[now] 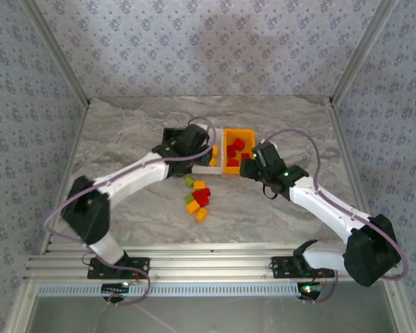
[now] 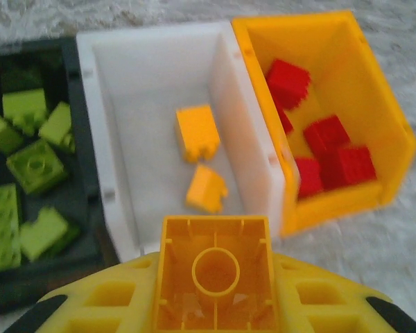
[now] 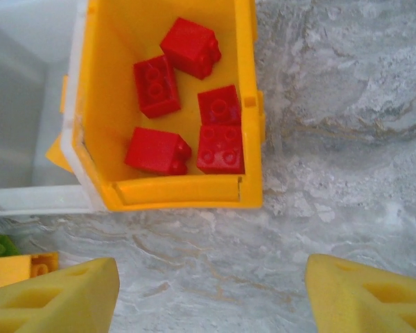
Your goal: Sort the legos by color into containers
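My left gripper (image 2: 215, 295) is shut on an orange-yellow lego (image 2: 215, 274), whose hollow underside faces the camera. It hangs at the near rim of the white container (image 2: 145, 76), which holds two orange-yellow legos (image 2: 197, 132). The black container (image 2: 90, 201) on its left holds several lime green legos (image 2: 35, 166). The orange container (image 3: 187, 191) holds several red legos (image 3: 156, 83). My right gripper (image 3: 211, 291) stands open over bare table just in front of the orange container, with nothing between its fingers. From above, the left gripper (image 1: 194, 142) is over the bins and the right gripper (image 1: 253, 166) is beside them.
A small heap of loose legos lies on the marble table in front of the bins: green (image 1: 189, 182), orange-yellow (image 1: 199, 185), red (image 1: 202, 198). An orange-yellow brick (image 3: 21, 270) lies by my right gripper's left finger. Patterned walls enclose the table.
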You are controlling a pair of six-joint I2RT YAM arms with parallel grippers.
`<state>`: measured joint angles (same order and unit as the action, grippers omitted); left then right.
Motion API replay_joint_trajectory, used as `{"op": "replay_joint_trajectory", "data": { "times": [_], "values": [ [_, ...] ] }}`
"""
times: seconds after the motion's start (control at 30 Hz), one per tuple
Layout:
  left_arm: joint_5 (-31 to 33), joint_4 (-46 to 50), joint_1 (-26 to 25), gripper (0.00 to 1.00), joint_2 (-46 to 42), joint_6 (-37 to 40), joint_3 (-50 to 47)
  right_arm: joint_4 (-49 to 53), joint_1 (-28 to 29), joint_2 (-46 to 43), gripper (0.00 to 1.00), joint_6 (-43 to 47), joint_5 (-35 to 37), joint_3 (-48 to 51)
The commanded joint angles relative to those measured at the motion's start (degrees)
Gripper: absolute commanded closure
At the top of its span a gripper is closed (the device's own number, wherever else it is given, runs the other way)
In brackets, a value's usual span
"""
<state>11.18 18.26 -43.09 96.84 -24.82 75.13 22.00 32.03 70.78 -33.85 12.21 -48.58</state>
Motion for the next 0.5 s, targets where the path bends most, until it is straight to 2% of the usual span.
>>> {"op": "replay_joint_trajectory", "data": {
  "times": [0.0, 0.13, 0.3, 0.47],
  "values": [
    [0.1, -0.5, 1.7, 0.74, 7.5, 3.6, 7.6, 0.0, 0.6, -0.6, 0.27, -1.8, 0.7, 1.5],
    [1.1, 2.8, 2.2, 0.72, 15.9, 5.6, 15.6, 0.4, 1.2, -1.1, 0.27, -1.8, 1.2, 1.7],
    [1.7, 4.0, 2.3, 0.45, 18.5, 5.6, 19.3, 0.7, 1.3, -1.5, 0.27, -1.8, 1.1, 1.6],
    [0.3, 1.9, 1.0, 0.27, 12.9, 5.1, 17.5, 0.1, 1.2, -1.4, 0.26, -1.8, 0.4, 1.3]
  ]
}}
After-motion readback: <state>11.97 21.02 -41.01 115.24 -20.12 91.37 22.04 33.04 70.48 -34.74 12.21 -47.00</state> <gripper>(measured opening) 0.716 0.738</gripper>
